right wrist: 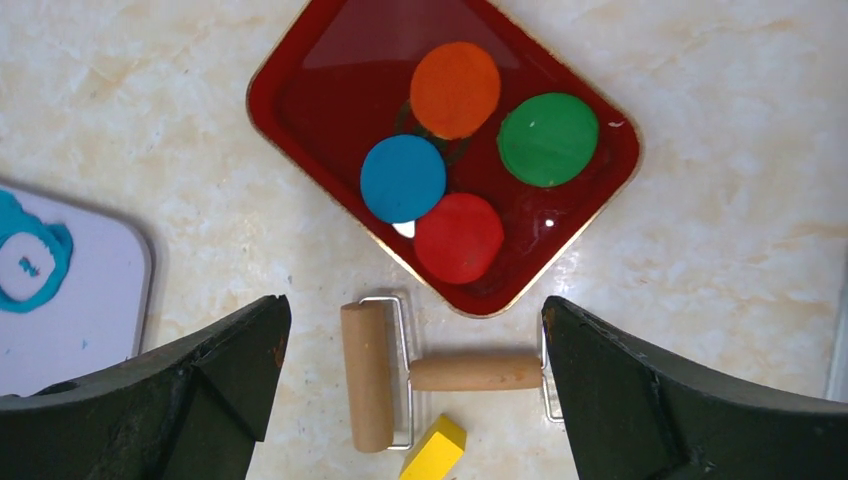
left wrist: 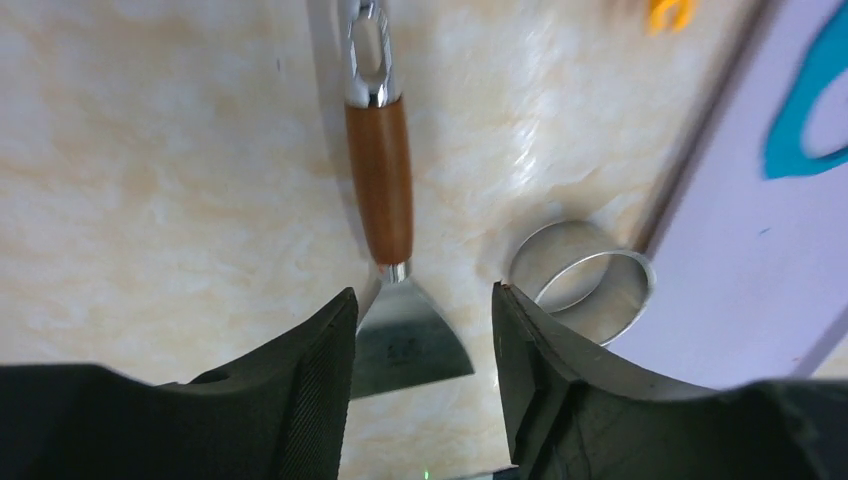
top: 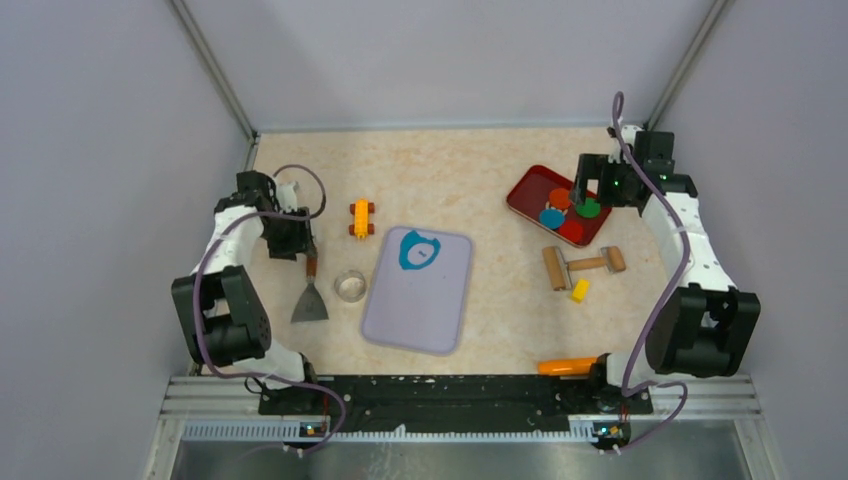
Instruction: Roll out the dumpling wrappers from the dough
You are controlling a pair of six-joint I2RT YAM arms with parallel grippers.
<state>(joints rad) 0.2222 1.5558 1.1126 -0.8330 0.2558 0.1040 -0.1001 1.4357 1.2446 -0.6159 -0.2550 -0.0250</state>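
Observation:
The dough (top: 408,250) is a flattened teal patch with a round hole cut in it, lying at the far end of the lavender mat (top: 415,300); its edge also shows in the left wrist view as teal dough (left wrist: 800,120) and in the right wrist view as dough (right wrist: 60,248). One blue round disc, a dumpling wrapper (right wrist: 403,178), lies in the red tray (right wrist: 300,60). The wooden roller (right wrist: 367,375) rests on the table below the tray. My right gripper (right wrist: 415,300) hangs open above tray and roller, holding nothing. My left gripper (left wrist: 423,290) is open over the scraper (left wrist: 380,180), not gripping it.
Orange, green and red discs share the tray (top: 520,195). A metal ring cutter (left wrist: 585,285) stands between the scraper and the mat. A yellow block (right wrist: 435,450) lies by the roller. A yellow and orange toy car (top: 361,218) and an orange piece (top: 565,366) sit on the table.

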